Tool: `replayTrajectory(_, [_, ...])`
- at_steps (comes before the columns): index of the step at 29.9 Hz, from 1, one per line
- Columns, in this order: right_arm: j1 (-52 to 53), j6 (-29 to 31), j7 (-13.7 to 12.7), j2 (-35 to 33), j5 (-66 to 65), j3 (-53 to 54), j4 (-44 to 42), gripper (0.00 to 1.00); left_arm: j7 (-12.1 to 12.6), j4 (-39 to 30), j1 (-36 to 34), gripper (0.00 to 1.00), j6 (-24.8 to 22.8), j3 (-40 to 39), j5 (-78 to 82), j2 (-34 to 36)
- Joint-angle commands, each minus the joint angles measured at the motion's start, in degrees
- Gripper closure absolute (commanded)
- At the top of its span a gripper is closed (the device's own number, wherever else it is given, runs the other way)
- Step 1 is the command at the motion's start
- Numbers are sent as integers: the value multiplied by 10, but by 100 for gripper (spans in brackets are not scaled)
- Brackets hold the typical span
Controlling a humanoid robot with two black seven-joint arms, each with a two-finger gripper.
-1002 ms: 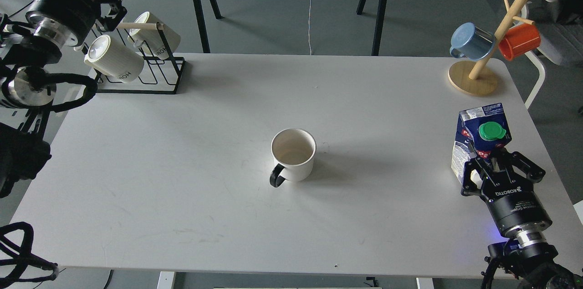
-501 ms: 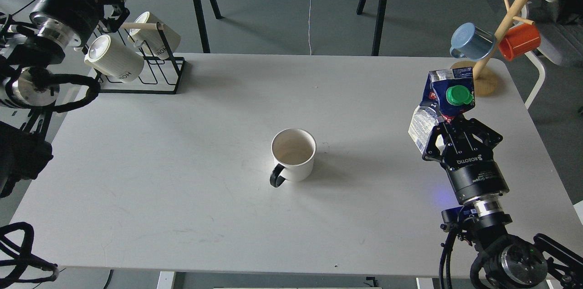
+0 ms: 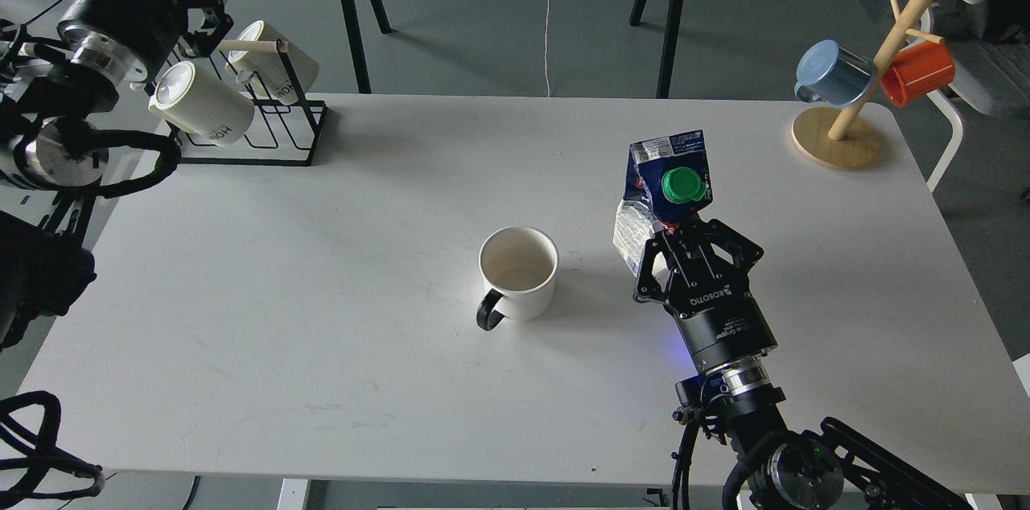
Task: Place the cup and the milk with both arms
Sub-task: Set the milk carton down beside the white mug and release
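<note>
Head view, jaws: right gripper [image 3: 674, 251] is clamped on the upper body of the milk [image 3: 661, 192], one finger on each side, carton standing roughly upright between them.
Milk feel: cardboard walls, so I'd guess it dents if squeezed hard; probably hefty if full, and the glossy print looks a bit slippery. A grip on the flat sides seems right, not the gable or green cap [image 3: 684, 186].
Just left of the jaws: the cup [image 3: 518, 273] sits on the table [image 3: 322, 293], apart from the carton, handle toward the robot. Ceramic-looking, rigid, chippable; take it by the rim or handle.
Far from the jaws: left gripper [image 3: 211, 7] hangs up by the mug rack [image 3: 265, 132]; it's open.
</note>
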Motion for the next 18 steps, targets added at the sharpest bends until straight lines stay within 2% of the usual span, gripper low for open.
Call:
replayTrajectory(1, [4, 0, -2, 25, -2, -11, -30, 84, 0, 0, 1, 1, 0, 0, 1, -1])
replayTrajectory(8, [26, 0, -2, 63, -17, -43, -79, 83, -1, 0, 1, 1, 0, 0, 1, 0])
replayTrajectory(12, [29, 0, -3, 73, -17, -53, -98, 78, -1, 0, 1, 1, 0, 0, 1, 0])
replayTrajectory(13, [29, 0, -5, 74, -17, -54, -100, 70, -1, 0, 1, 1, 0, 0, 1, 0])
replayTrajectory(14, [29, 0, -5, 74, -17, -56, -100, 53, -1, 0, 1, 1, 0, 0, 1, 0])
replayTrajectory(15, [29, 0, -6, 74, -17, -56, -100, 23, -1, 0, 1, 1, 0, 0, 1, 0])
replayTrajectory(16, [29, 0, -7, 72, -17, -56, -98, 0, -1, 0, 1, 1, 0, 0, 0, 0])
replayTrajectory(18, [28, 0, -9, 70, -17, -56, -95, 0, -1, 0, 1, 1, 0, 0, 1, 0])
